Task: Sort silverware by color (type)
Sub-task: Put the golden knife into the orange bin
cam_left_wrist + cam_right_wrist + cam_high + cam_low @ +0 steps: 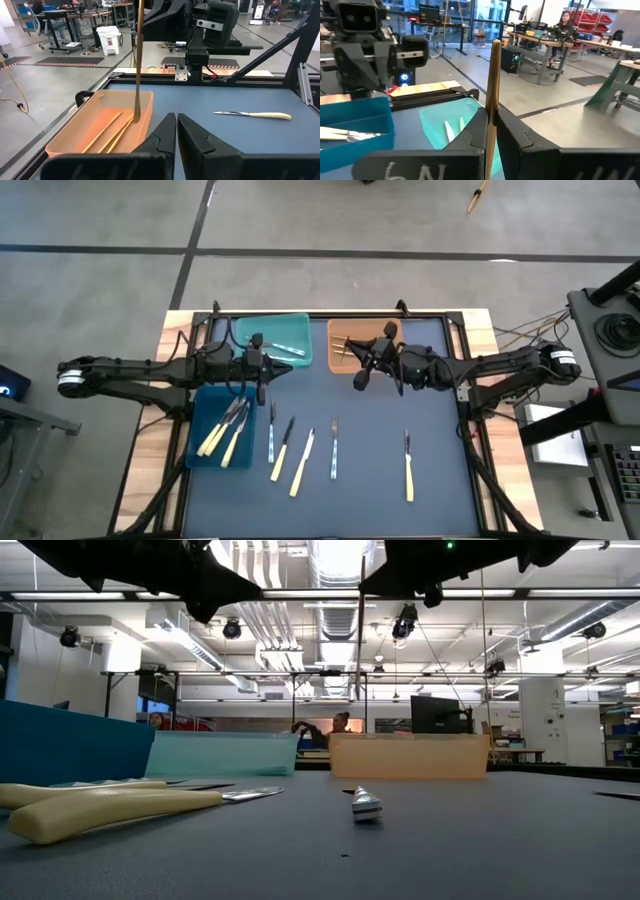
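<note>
We see the right hand [490, 131] pinching an orange-tan utensil [492, 80] upright above the orange bin [350, 340], while the left hand [176, 131], fingers together and empty, hovers by the teal bin [275, 330].

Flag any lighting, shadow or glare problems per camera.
High view: even light, no harsh shadows on the mat. Low view: ceiling lights turn the arms into black silhouettes; the near yellow-handled utensil looms large. Left wrist view: orange bin glows, no glare. Right wrist view: bright windows behind, right gripper dark around the tan utensil.
</note>
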Action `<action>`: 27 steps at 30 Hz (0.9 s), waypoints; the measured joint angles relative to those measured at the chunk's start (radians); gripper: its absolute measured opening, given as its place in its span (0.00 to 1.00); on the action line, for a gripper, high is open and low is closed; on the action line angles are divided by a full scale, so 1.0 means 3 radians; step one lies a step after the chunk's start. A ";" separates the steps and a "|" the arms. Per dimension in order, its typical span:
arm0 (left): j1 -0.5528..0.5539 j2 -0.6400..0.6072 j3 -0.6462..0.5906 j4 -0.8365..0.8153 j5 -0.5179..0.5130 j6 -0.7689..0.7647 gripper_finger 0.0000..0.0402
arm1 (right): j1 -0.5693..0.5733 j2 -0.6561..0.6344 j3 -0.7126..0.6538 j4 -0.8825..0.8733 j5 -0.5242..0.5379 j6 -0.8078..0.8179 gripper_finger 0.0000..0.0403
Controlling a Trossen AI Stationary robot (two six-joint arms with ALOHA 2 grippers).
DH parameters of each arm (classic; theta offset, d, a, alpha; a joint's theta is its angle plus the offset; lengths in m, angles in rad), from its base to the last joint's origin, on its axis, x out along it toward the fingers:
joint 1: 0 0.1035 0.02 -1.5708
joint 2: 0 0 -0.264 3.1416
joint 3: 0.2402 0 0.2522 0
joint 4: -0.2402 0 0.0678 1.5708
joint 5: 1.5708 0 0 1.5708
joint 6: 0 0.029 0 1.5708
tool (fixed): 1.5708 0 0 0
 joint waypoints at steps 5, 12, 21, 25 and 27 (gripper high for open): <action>0.0000 0.0001 0.0000 -0.0001 0.0000 -0.0111 0.00 | -0.0139 0.0000 0.0001 0.0000 -0.0008 -0.0066 0.03; 0.0000 0.0000 0.0000 -0.0009 0.0000 -0.0167 0.00 | -0.0390 0.0000 0.0002 -0.0001 -0.0444 -0.0081 0.03; 0.0000 0.0000 0.0000 -0.0031 0.0000 -0.0264 0.00 | -0.0658 0.0030 0.0190 -0.0250 -0.0708 -0.0161 0.03; 0.0000 0.0001 -0.0001 -0.0049 0.0000 -0.0314 0.00 | -0.0704 0.0167 0.0345 -0.0383 -0.0792 -0.0223 0.03; 0.0000 0.0001 -0.0004 -0.0051 0.0001 -0.0337 0.00 | -0.0717 0.0256 0.0454 -0.0508 -0.0798 -0.0311 0.03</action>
